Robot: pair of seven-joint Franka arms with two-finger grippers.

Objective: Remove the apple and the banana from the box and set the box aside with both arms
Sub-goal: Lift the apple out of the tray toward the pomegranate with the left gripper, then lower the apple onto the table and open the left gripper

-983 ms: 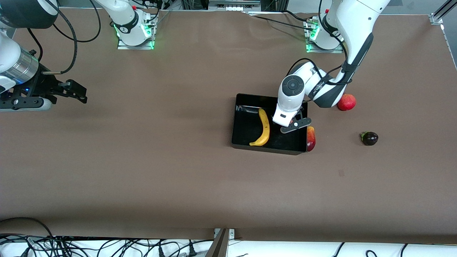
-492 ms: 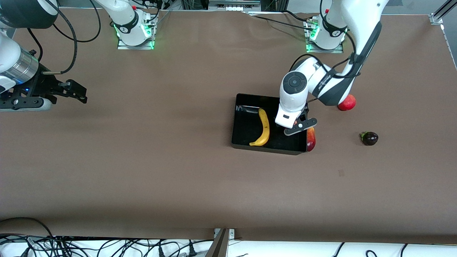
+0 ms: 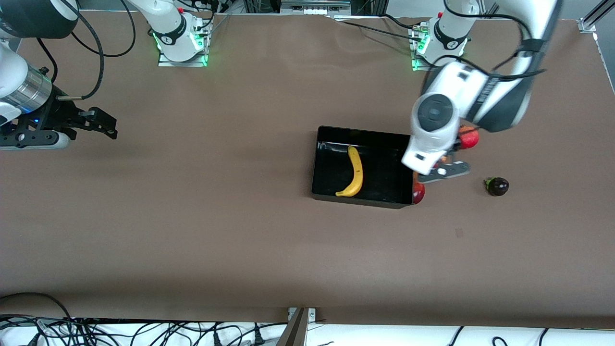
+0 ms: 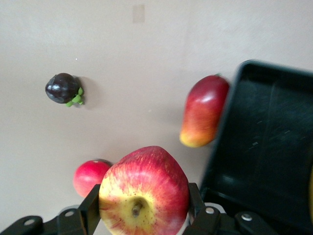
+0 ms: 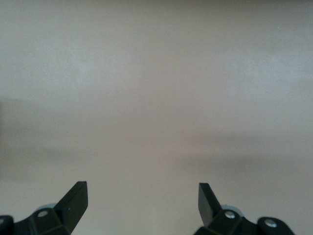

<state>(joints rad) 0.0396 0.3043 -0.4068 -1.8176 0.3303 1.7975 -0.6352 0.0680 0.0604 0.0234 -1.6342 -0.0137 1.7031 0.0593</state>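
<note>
My left gripper (image 3: 444, 166) is shut on the small red apple with yellow patches (image 4: 144, 196) and holds it in the air over the table just off the black tray's (image 3: 331, 192) end toward the left arm's end. The yellow banana (image 3: 355, 171) lies inside the tray. The tray's corner also shows in the left wrist view (image 4: 264, 147). My right gripper (image 3: 103, 124) is open and empty over bare table at the right arm's end; its fingers (image 5: 76, 198) show only brown surface between them. That arm waits.
A red-and-yellow oval fruit (image 3: 418, 191) lies against the tray's outer wall, below my left gripper; it also shows in the left wrist view (image 4: 203, 110). A round red fruit (image 3: 469, 138) and a dark purple fruit with a green calyx (image 3: 497, 186) lie toward the left arm's end.
My left gripper has risen out of the tray with the apple in it and moved toward the left arm's end. The right arm has not moved.
</note>
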